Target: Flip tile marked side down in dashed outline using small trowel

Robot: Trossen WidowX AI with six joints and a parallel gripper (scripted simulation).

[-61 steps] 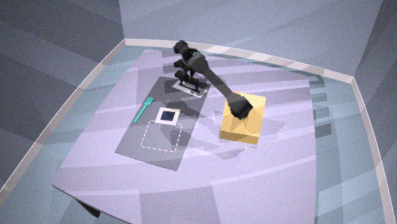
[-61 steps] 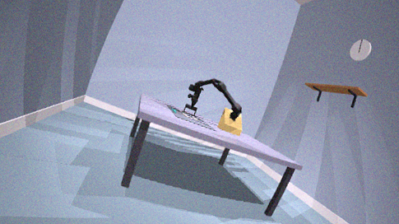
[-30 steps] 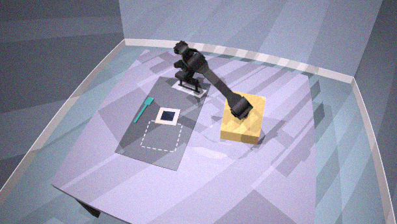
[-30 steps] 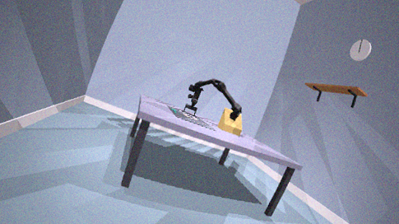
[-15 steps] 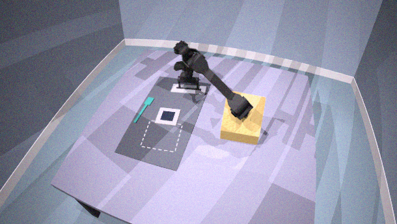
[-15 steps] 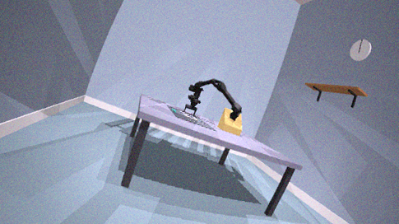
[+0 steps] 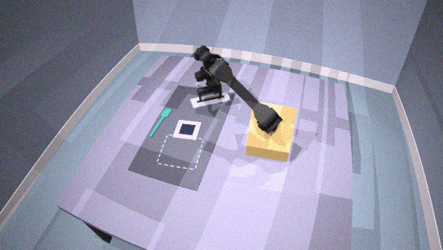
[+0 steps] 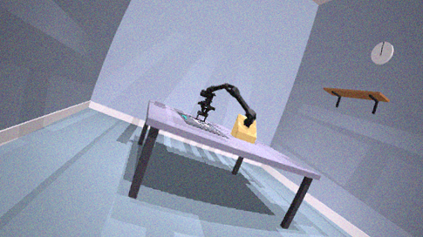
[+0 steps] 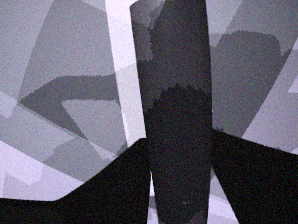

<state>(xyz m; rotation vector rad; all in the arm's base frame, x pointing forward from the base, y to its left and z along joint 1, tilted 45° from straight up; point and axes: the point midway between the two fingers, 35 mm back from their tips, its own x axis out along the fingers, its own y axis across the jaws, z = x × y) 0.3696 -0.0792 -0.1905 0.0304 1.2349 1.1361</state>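
Observation:
The trowel has a flat white plate and a black handle; it is at the mat's far end in the top view (image 7: 197, 104), and its black handle fills the middle of the wrist view (image 9: 172, 55). My gripper (image 7: 209, 88) (image 8: 203, 113) (image 9: 177, 141) is shut on that handle, with the plate beneath it. Whether the plate touches the mat is hard to tell. The tile (image 7: 176, 132), white with a dark blue square facing up, lies flat on the mat (image 7: 145, 163). Its near edge reaches the far side of the dashed outline (image 7: 192, 168). The outline's inside shows bare mat.
A teal spatula-like tool (image 7: 156, 126) (image 8: 184, 117) lies on the mat's left part, beside the tile. A yellow block (image 7: 266, 151) (image 8: 243, 135) stands right of the mat, with the arm's base on it. The arm reaches from there over the table (image 7: 225, 218).

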